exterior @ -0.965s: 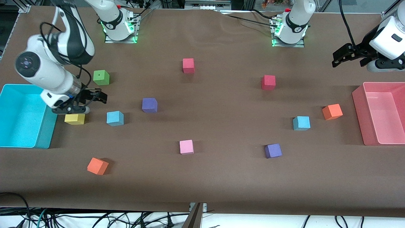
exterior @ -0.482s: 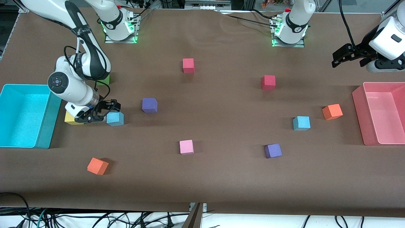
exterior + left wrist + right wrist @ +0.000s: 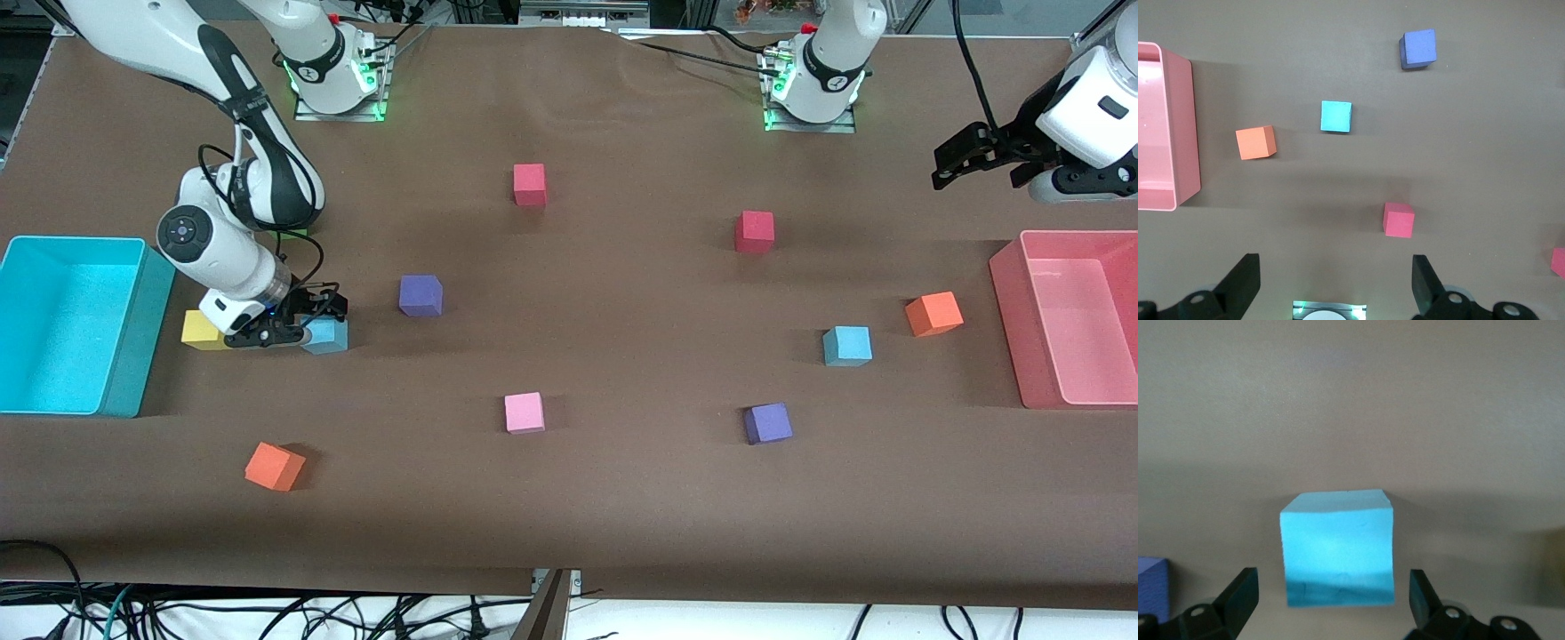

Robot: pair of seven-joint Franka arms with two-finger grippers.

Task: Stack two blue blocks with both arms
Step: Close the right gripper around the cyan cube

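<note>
Two matte cyan foam cubes (image 3: pixel 329 337) (image 3: pixel 847 346) sat apart; right gripper (image 3: pixel 313 313) spread over one, left gripper (image 3: pixel 956 160) waited released.

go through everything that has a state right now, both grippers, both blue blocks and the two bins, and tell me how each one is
Right gripper: open, low around the blue block by the yellow block.
That blue block: on the table, between the fingers, not gripped.
Left gripper: open, waiting in the air near the pink bin.
Other blue block: on the table, untouched, beside the orange block.
Cyan bin: nothing visible inside.
Pink bin: nothing visible inside.
</note>
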